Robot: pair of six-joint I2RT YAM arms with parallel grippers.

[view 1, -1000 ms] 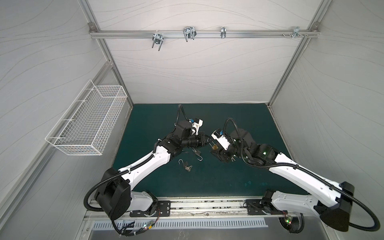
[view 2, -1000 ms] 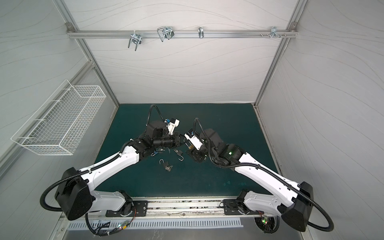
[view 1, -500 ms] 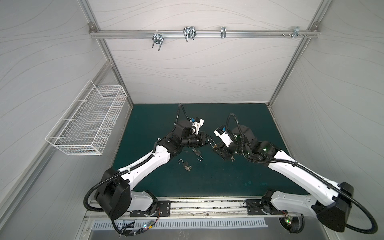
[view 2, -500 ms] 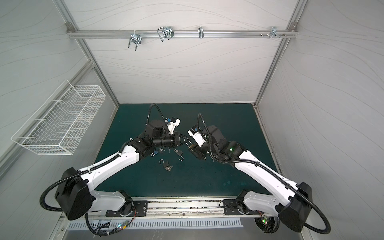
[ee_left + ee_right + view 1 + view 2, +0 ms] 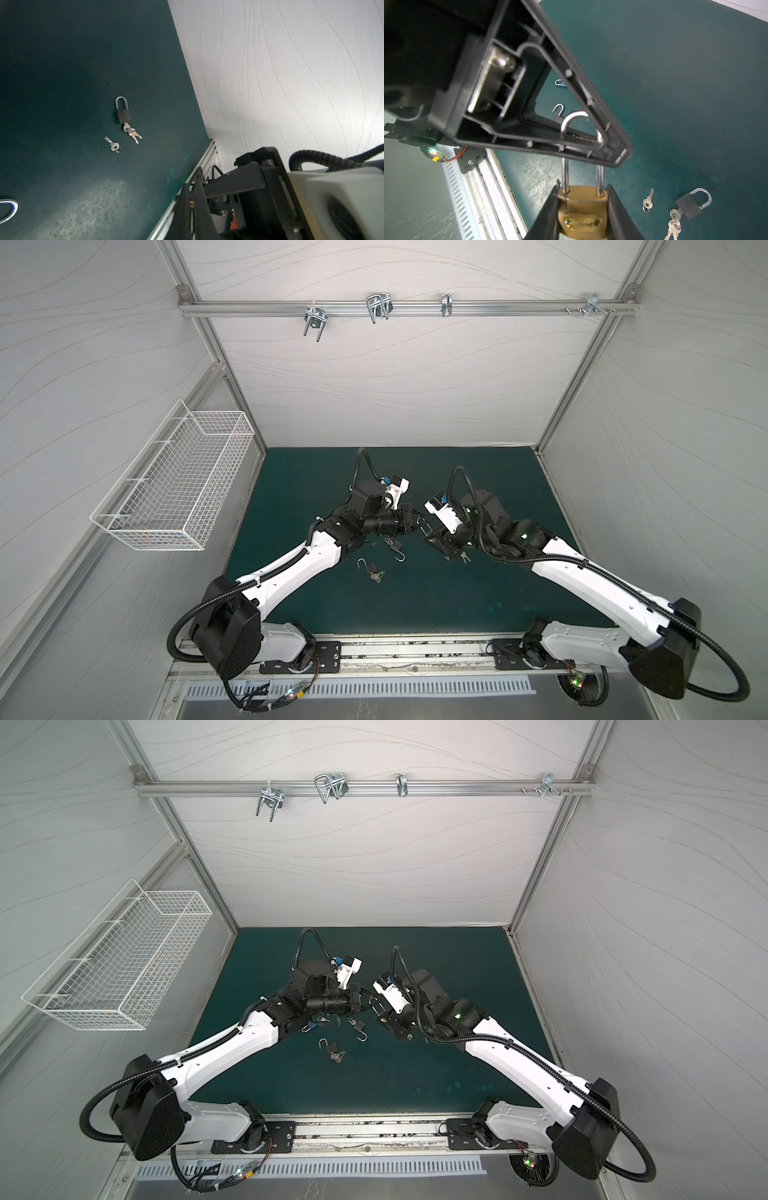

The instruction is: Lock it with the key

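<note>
Basket: white wire basket hangs on the wall at the left of both top views.
Mat: dark green mat covers the floor across the lower middle of both top views.
Blue padlock: blue padlock lies on the mat, partly under the left arm.
Open padlocks: keyed open padlock and second open padlock lie on the mat below the left gripper, second one up and to the right, shackles swung out.
Left gripper: left gripper sits just left of centre in both top views, jaws clenched. Whether they pinch anything cannot be told.
Brass padlock: brass padlock is held above the mat at centre, between the two grippers.
Shackle: shackle rises from the brass body. Its bow lies behind the left gripper's finger frame.
Right gripper: right gripper sits just right of centre in both top views. Its jaws grasp the brass padlock, one finger against each side.
Loose key: loose key lies flat on the mat, lower right of the right wrist view, apart from the brass padlock.
Black padlock: black padlock lies just right of the loose key, shackle closed, key bunch at its base.
</note>
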